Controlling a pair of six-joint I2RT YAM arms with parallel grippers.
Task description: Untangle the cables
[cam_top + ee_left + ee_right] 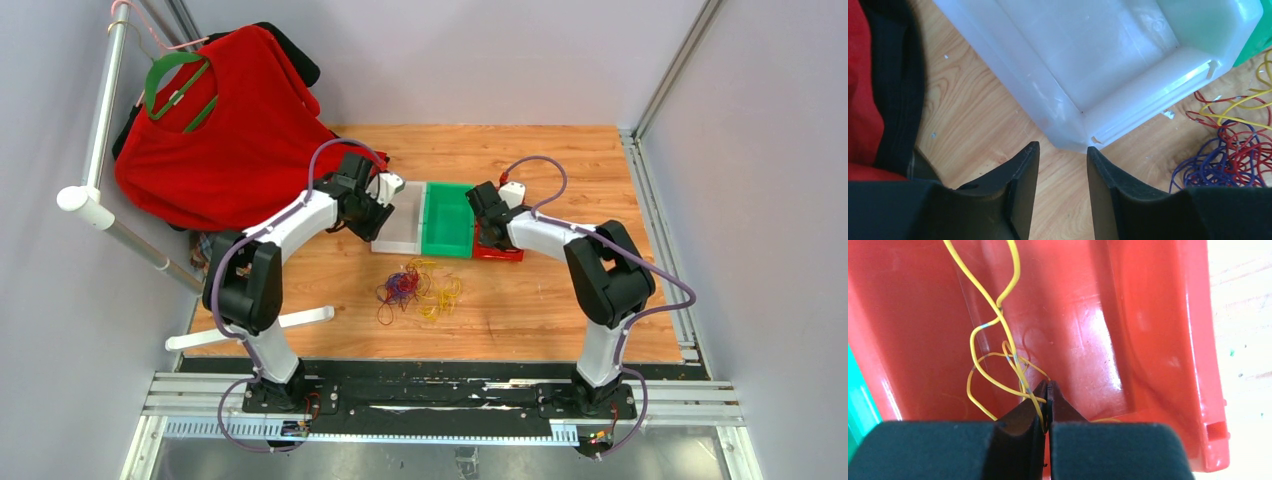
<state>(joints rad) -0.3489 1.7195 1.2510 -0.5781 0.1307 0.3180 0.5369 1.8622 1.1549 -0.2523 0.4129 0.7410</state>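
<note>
A tangle of thin cables (418,286), yellow, red and purple, lies on the wooden table in front of three bins. It also shows at the right edge of the left wrist view (1233,145). My right gripper (1047,386) is shut on a yellow cable (998,315) and sits inside the red bin (1158,340); in the top view it is over that bin (487,215). My left gripper (1063,150) is open and empty, just off the near corner of the clear bin (1108,65); in the top view it is at that bin's left side (372,212).
A clear bin (398,232), a green bin (447,222) and a red bin (498,254) stand side by side mid-table. A red shirt (230,130) on a green hanger hangs from a rack at back left. A white bar (250,328) lies at front left.
</note>
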